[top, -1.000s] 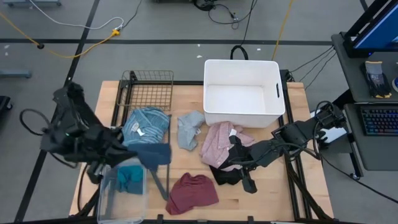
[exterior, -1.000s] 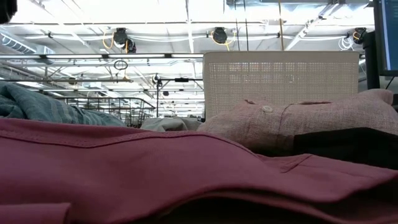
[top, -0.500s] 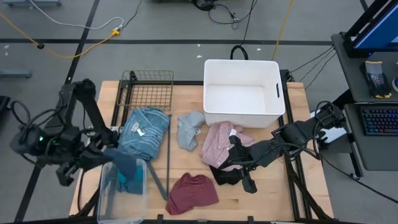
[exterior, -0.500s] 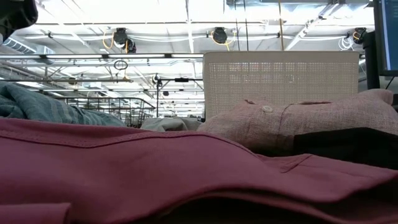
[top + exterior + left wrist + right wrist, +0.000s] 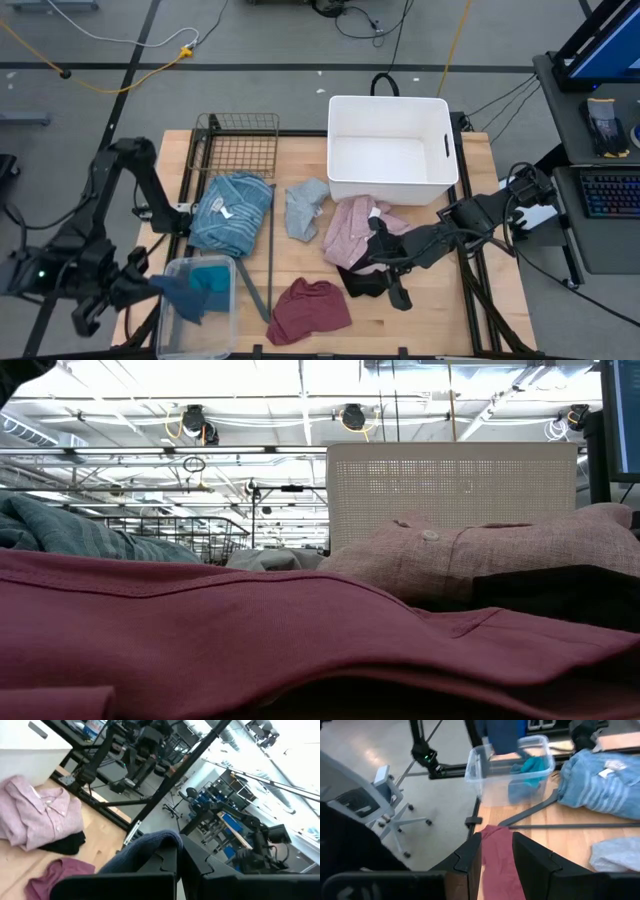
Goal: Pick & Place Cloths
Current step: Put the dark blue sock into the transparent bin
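My left gripper [image 5: 140, 287] is shut on the navy cloth [image 5: 180, 296], which hangs over the clear plastic bin [image 5: 170, 330] at the table's near left corner. A teal piece [image 5: 213, 281] lies inside that bin. Spread on the table are the blue striped top [image 5: 232, 212], the grey-blue piece [image 5: 305, 206], the pink shirt [image 5: 352, 225], the black piece [image 5: 362, 284] and the maroon piece [image 5: 310, 308]. My right gripper [image 5: 498, 862] is open and hovers over the black piece, facing the maroon piece [image 5: 497, 855]. My left gripper pinches the navy cloth between its two fingers at a bunched upper fold [image 5: 152, 847]; the number of layers does not show. The cloth is lifted clear of the table and hangs below the fingers [image 5: 500, 735], with its lower end at the bin's rim.
The white tub [image 5: 445, 150] stands at the far right of the table, with the wire basket [image 5: 240, 140] to its left. A dark metal bar [image 5: 270, 250] runs between the striped top and the middle cloths. The maroon piece [image 5: 250, 630] fills the low view.
My left arm has swung toward the table's near left corner, carrying the navy cloth from beside the striped top to above the clear bin's left side. The cloth has stayed gripped and hanging. My right arm has kept still.
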You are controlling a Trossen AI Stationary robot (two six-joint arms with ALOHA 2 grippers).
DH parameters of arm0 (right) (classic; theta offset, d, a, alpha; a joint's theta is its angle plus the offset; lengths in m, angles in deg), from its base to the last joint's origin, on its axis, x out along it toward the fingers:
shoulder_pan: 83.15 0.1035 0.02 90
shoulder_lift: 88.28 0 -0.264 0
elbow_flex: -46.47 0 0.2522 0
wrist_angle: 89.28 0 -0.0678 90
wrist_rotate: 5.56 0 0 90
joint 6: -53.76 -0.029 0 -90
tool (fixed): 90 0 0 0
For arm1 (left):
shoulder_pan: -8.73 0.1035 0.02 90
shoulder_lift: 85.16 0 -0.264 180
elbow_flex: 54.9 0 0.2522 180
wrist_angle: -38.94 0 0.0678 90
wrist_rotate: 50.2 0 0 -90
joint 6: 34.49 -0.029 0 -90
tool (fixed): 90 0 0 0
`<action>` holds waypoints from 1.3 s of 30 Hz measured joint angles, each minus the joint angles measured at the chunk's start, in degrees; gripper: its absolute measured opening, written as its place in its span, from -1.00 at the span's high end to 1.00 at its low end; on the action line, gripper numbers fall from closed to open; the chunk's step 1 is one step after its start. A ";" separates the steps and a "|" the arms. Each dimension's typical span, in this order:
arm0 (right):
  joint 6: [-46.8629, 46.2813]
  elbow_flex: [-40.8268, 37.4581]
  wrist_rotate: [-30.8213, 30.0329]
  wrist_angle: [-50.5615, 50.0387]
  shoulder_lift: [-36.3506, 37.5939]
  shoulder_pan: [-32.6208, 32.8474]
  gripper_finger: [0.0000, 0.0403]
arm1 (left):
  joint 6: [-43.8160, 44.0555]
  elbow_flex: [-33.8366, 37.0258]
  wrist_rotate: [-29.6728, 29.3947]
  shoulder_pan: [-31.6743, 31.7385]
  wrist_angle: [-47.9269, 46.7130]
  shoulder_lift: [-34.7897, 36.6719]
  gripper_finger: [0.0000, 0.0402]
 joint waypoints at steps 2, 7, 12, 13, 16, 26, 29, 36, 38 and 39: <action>0.00 0.00 -1.39 0.96 0.00 0.00 0.50 | 1.63 0.00 -0.04 -0.08 0.04 -0.99 1.00; 0.00 0.00 -1.64 2.61 -0.02 -0.02 0.50 | 3.52 0.00 -0.02 -0.08 0.01 -3.87 1.00; -0.02 0.00 -1.62 4.29 -0.02 -0.02 0.50 | 3.94 0.00 -0.06 -0.08 -0.06 -7.55 1.00; -0.01 0.00 -1.62 4.77 -0.02 -0.02 0.50 | 4.14 0.00 -0.09 -0.05 -0.06 -8.37 1.00; -0.02 0.00 -1.62 5.90 -0.02 -0.02 0.50 | 4.31 0.00 -0.19 0.30 -0.10 -10.65 1.00; -0.02 -0.45 -1.62 8.87 -0.02 -0.02 0.50 | 4.37 0.00 -0.24 2.19 -0.52 -13.47 1.00; 0.05 -2.02 -1.65 11.31 -0.02 -0.01 0.50 | 2.34 0.00 -0.26 2.82 -0.63 -12.08 1.00; -1.99 -7.19 -1.41 16.48 -0.02 -0.02 0.50 | 0.82 0.00 2.80 3.80 -5.43 -6.40 1.00; -3.08 -8.80 -1.35 18.24 -0.02 -0.02 0.50 | 3.35 0.00 4.31 4.03 -9.62 -4.41 1.00; -3.51 -9.49 -1.35 19.20 -0.02 -0.02 0.50 | 5.32 0.00 5.63 4.41 -12.01 -3.38 1.00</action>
